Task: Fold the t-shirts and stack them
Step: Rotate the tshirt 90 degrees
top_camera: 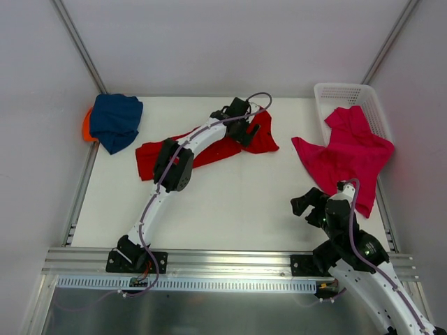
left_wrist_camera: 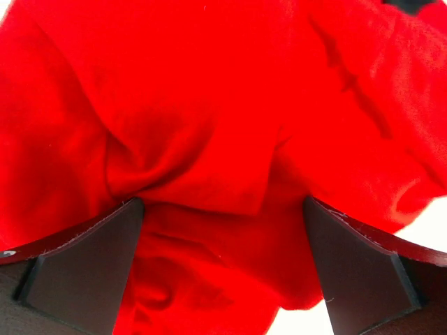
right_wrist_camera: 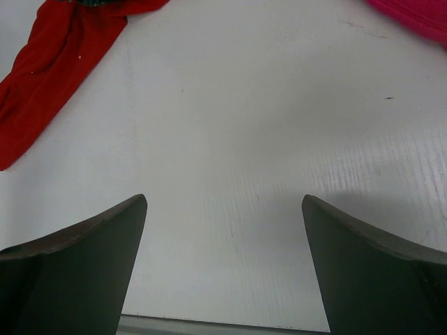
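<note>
Red shirt [top_camera: 260, 139] lies crumpled across worktop [top_camera: 230, 202] centre toward 12 o'clock; soft, light, limp, so probably best pinched at a hem edge. Left fingers [left_wrist_camera: 84, 258] are spread wide over its 1 o'clock end, nothing gripped. Right fingers [right_wrist_camera: 77, 258] open, empty, 5 o'clock. Pink shirt [top_camera: 346, 150] spills from basket [top_camera: 335, 91] at 2; navy shirt [top_camera: 115, 122] sits over orange shirt [top_camera: 86, 127] at 10.
</note>
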`<state>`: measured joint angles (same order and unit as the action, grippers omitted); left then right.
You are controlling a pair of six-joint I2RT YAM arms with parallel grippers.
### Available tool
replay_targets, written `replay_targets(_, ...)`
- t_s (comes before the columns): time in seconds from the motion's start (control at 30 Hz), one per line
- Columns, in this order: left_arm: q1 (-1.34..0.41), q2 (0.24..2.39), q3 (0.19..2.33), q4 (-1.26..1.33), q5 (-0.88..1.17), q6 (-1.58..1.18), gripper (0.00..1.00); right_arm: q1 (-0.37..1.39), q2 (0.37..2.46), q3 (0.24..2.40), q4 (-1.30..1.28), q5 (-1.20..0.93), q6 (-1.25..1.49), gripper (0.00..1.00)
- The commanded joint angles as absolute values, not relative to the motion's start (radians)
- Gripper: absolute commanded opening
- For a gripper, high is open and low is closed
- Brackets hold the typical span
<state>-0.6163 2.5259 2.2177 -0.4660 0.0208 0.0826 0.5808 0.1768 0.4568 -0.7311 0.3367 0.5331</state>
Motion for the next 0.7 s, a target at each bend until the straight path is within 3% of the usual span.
replay_targets(0.0, -0.545, 2.574, 2.299, -0.511, -0.273, 0.155, 0.99, 0.588, 0.199, 0.492, -0.719, 0.356, 0.522, 0.98)
replay_targets(0.3, -0.318, 2.594, 2.465, -0.502, -0.230, 0.048, 0.99, 0.586, 0.207, 0.480, -0.730, 0.379, 0.517, 0.98)
replay_targets(0.43, -0.267, 2.485, 2.470, -0.427, -0.193, 0.034, 0.99, 0.587, 0.221, 0.468, -0.710, 0.365, 0.525, 0.98)
replay_targets(0.67, -0.267, 2.223, 2.448, -0.362, 0.064, -0.081, 0.99, 0.588, 0.255, 0.449, -0.626, 0.287, 0.548, 0.97)
